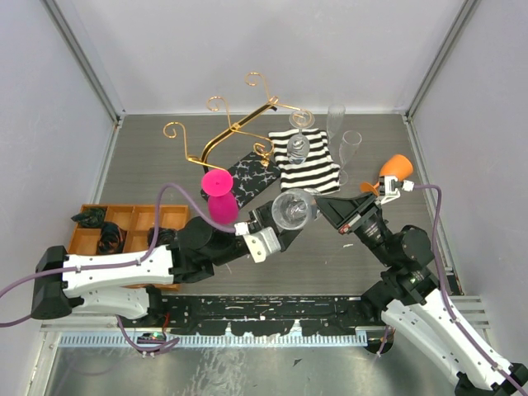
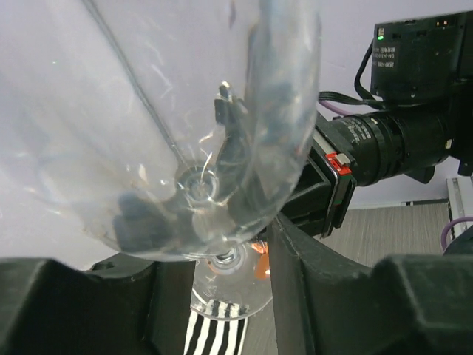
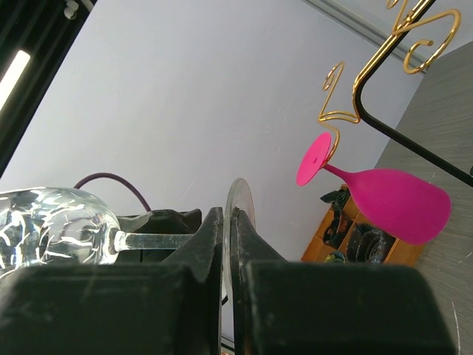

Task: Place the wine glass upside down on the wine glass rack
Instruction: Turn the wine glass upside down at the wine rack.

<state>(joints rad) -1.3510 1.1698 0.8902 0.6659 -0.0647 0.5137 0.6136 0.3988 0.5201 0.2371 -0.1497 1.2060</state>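
The clear wine glass is held roughly upright in the air between my two grippers. My right gripper is shut on its round foot, pinched edge-on between the fingers. The stem and bowl rise above it. My left gripper straddles the stem with a gap on each side, and the bowl sits above its fingers. The gold wire wine glass rack stands on its black marbled base at the back. A pink glass hangs from it upside down.
A small clear glass hangs upside down from the rack, above a striped cloth. Two tall flutes and an orange glass stand at the back right. A wooden tray with dark items sits at the left. Grey walls enclose the table.
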